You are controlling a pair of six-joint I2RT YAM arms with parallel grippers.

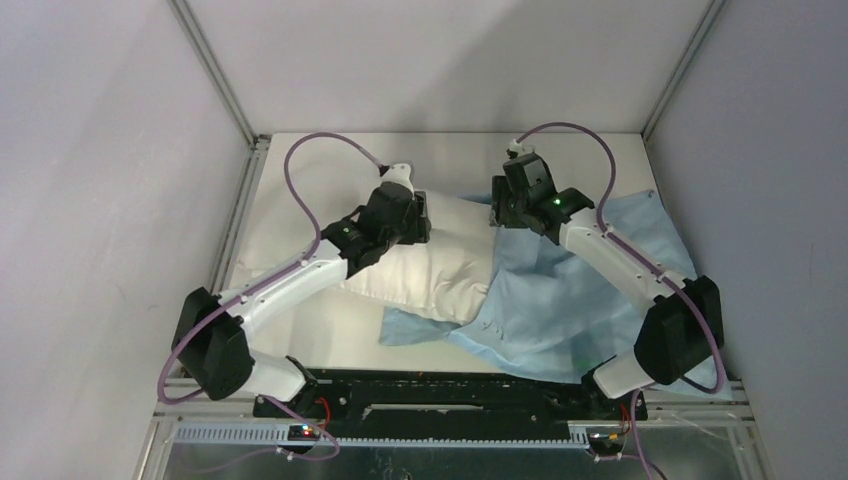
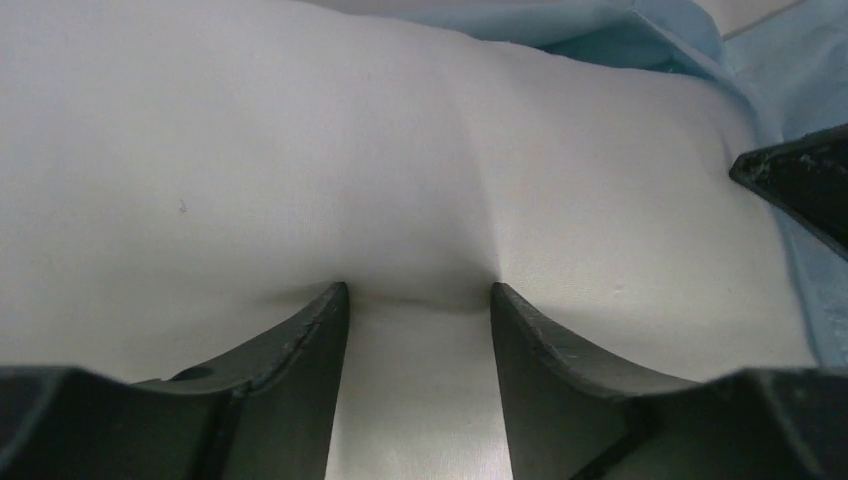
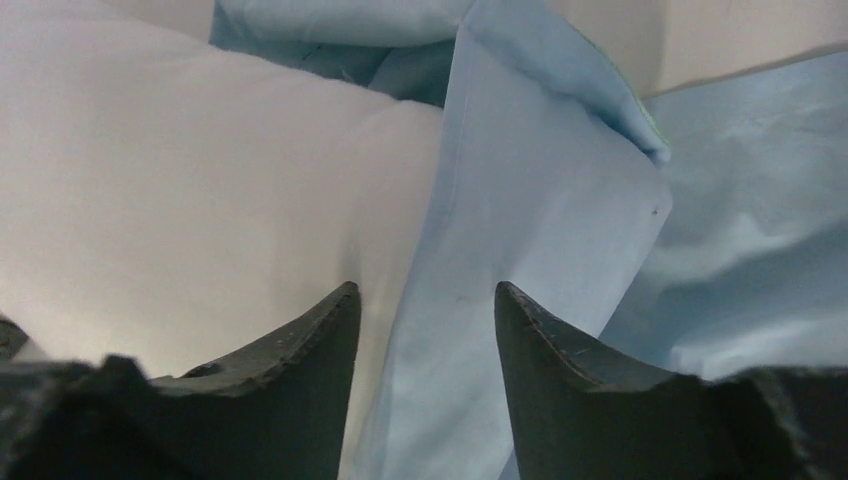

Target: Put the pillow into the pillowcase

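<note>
The plump, squashy off-white pillow (image 1: 430, 270) is laid mid-counter (image 1: 320, 345), its right end against the thin, floppy light blue pillowcase (image 1: 570, 300). The left gripper (image 2: 420, 295) is pushed into the pillow, but a hold cannot be told. The right gripper (image 3: 428, 295) is open around the pillowcase's edge, which is best pinched there.

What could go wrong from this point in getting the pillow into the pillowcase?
The right tool straddles the edge of the thin light blue fabric pillowcase with its jaws apart; the edge may slip off the plump off-white fabric pillow. The left tool digs into the pillow; pushing may bunch it rather than slide it in.
</note>
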